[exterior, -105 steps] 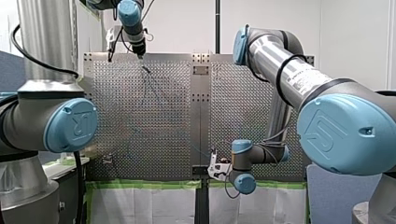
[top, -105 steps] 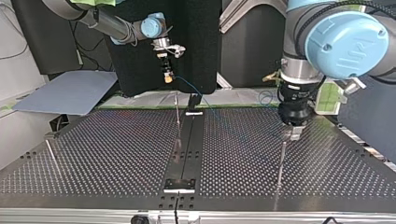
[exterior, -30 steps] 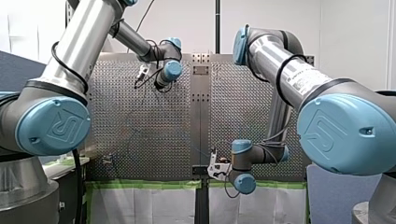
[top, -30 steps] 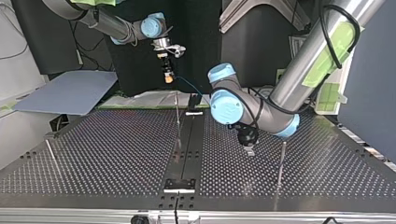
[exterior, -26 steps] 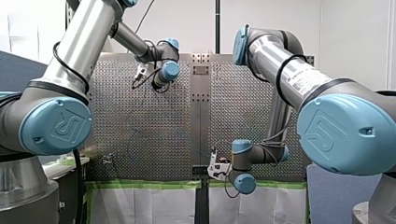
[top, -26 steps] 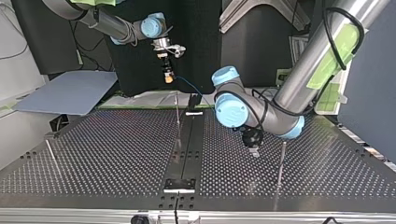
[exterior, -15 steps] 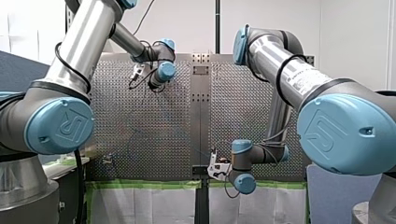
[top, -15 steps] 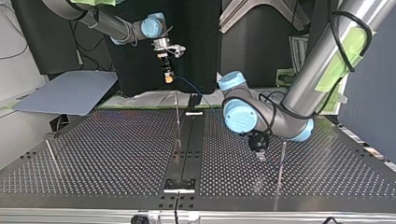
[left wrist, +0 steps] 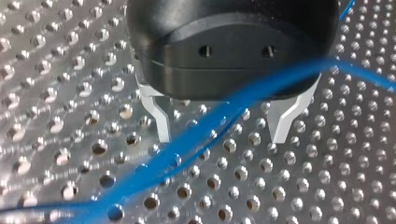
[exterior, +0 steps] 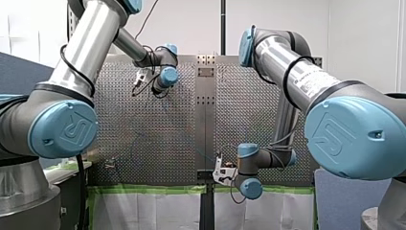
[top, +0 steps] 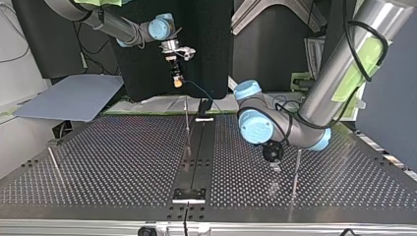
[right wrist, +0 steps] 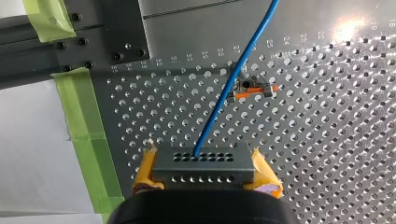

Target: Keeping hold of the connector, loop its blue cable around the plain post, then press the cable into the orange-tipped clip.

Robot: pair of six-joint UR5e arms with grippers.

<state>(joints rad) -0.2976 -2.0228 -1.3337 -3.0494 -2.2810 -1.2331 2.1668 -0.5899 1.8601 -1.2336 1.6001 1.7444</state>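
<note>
My right gripper [right wrist: 204,158] is shut on the grey connector [right wrist: 201,170], which sits between its yellow pads [right wrist: 264,175]. The blue cable [right wrist: 224,100] leaves the connector and runs past the orange-tipped clip [right wrist: 252,88] on the perforated plate. In the top view my right gripper [top: 177,82] hangs above the table's far edge. My left gripper [top: 276,166] hovers low over the plate, just beside a plain post [top: 296,169]. Its metal fingers [left wrist: 159,122] stand open, and the blue cable [left wrist: 210,130] crosses slackly in front of the gap, ungripped.
A thin post [top: 187,118] stands by the central rail [top: 196,152], and another post [top: 54,160] leans at the top view's left. Green tape [right wrist: 86,135] edges the plate near my right gripper. My left arm's elbow [top: 255,125] hangs over the plate.
In the top view my left gripper has slid rightward and nearer, closing on the plain post. Its fingers stay open. My right arm has not moved.
</note>
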